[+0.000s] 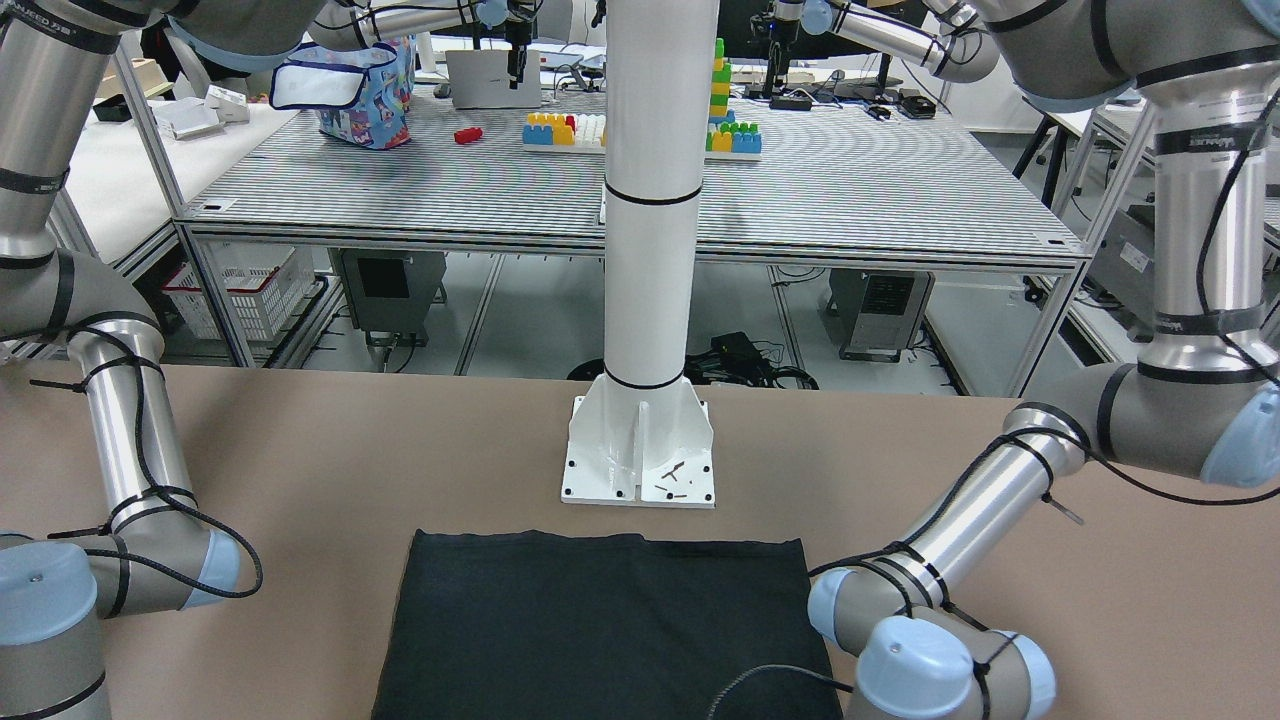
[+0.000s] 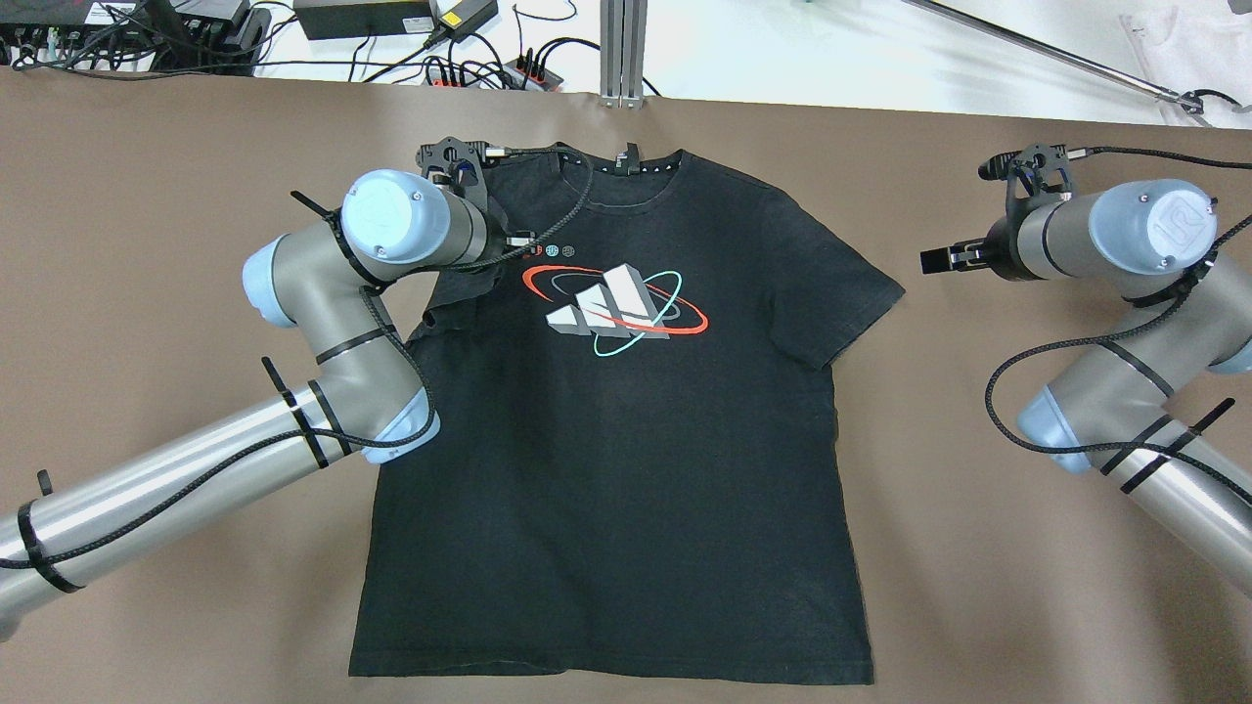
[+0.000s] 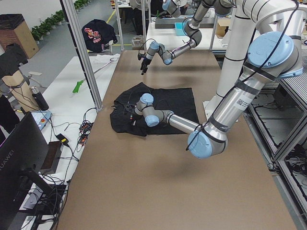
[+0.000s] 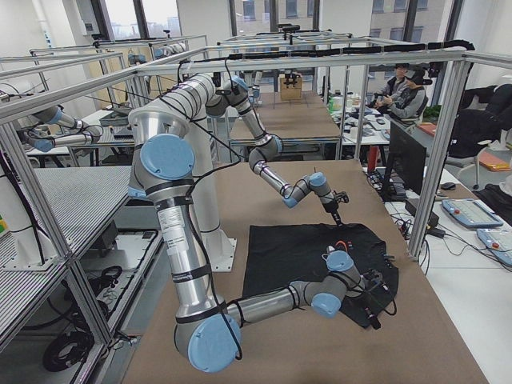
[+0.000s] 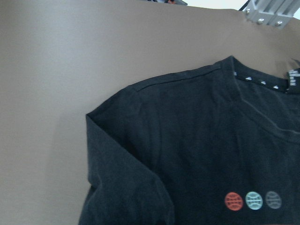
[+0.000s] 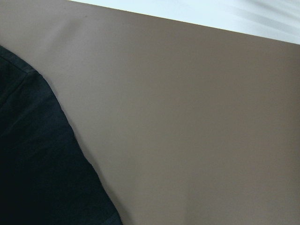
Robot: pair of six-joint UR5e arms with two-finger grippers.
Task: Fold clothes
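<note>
A black T-shirt (image 2: 606, 460) with a white, red and teal chest logo lies face up on the brown table (image 2: 147, 196), collar away from the robot. Its hem shows in the front-facing view (image 1: 600, 630). My left gripper (image 2: 469, 279) is over the shirt's left sleeve (image 2: 455, 298), its fingers mostly hidden under the wrist. That sleeve is gathered inward and drawn up to the gripper. The left wrist view shows the shoulder and folded sleeve (image 5: 122, 187). My right gripper (image 2: 941, 260) hovers over bare table beside the flat right sleeve (image 2: 841, 293), touching nothing. I cannot tell whether it is open.
The white pillar's base plate (image 1: 640, 455) stands just behind the hem. Cables and power strips (image 2: 391, 24) and an aluminium post (image 2: 623, 49) line the table's far edge. Both arms' elbows (image 1: 930, 660) are raised above the table.
</note>
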